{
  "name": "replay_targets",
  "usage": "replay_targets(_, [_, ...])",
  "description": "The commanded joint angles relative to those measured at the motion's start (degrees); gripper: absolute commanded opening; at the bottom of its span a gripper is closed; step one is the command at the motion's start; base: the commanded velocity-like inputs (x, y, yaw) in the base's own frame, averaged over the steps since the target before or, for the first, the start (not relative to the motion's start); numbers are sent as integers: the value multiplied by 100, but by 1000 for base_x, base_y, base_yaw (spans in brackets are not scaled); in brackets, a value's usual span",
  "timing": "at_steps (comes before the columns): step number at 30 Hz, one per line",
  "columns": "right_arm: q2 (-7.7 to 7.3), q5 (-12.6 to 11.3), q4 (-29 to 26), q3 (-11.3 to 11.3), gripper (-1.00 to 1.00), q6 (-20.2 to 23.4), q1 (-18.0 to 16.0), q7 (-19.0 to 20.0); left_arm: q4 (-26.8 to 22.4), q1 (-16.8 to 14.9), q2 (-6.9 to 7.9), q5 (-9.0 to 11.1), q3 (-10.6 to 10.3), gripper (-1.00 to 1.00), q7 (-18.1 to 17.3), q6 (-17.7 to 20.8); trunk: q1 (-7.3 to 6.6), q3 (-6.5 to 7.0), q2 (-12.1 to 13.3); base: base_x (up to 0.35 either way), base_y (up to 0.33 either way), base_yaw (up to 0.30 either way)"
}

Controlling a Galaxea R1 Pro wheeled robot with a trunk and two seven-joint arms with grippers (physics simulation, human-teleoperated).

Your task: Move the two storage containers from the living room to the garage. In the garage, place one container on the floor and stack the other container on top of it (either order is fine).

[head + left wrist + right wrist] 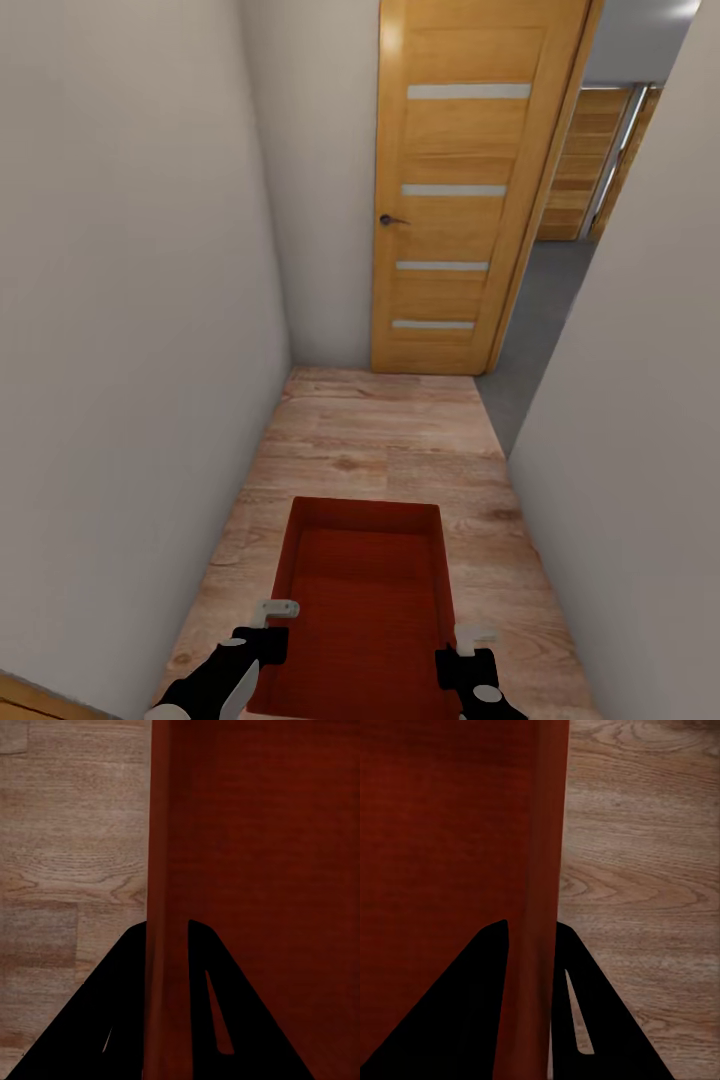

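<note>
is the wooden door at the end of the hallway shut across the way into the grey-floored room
No, the wooden door is swung open against the end wall, and the grey floor shows through the gap to its right.

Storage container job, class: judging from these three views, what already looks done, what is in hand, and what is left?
Done: one storage container is picked up, each side wall clamped by a pincer, left pincer and right pincer.
In hand: it is carried above the wood plank floor of a narrow hallway, towards an orange-wood door.
Left: reach the grey floor past the doorway, set it down, then bring the other container and stack them.
</note>
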Motion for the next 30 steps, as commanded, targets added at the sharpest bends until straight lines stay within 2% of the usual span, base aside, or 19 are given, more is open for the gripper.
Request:
replay_targets(1, [-62,-94,156,45,-100,-33,-4,-31,-22,-4,7,94,-81,-100,65,34,3,-5,-3,323,0,0])
replay_targets(30, [-62,-94,156,45,-100,-33,-4,-31,-31,-4,7,94,-77,-100,66,28,3,-5,-3,323,0,0])
